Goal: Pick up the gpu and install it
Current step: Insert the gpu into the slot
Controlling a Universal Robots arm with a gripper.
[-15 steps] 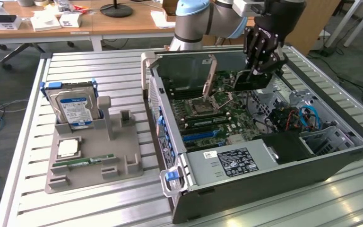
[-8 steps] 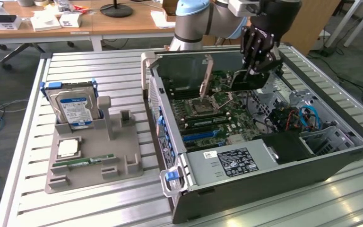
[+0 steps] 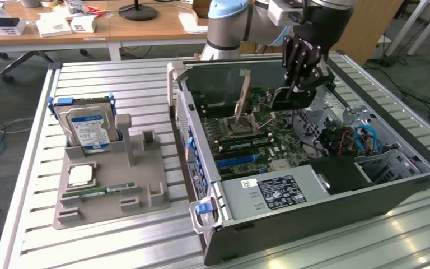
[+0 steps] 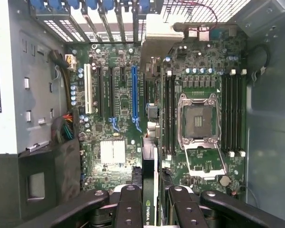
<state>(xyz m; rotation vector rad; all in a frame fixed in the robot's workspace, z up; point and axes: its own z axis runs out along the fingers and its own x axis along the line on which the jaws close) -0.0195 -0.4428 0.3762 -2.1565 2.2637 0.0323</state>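
While clamped by its flat faces in the half-closed jaws of the black gripper (image 3: 299,85), the thin dark rectangular gpu (image 4: 148,209) hangs edge-down above the green motherboard (image 4: 114,152) inside the open grey tower case (image 3: 394,185), not seated in the long blue slot (image 4: 134,95); judged light, stiff, fragile, best held clear of its connector edge

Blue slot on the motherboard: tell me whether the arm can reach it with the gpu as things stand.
Probably yes: the case lies open, the fingers hold the gpu over it, and the blue slot is bare.
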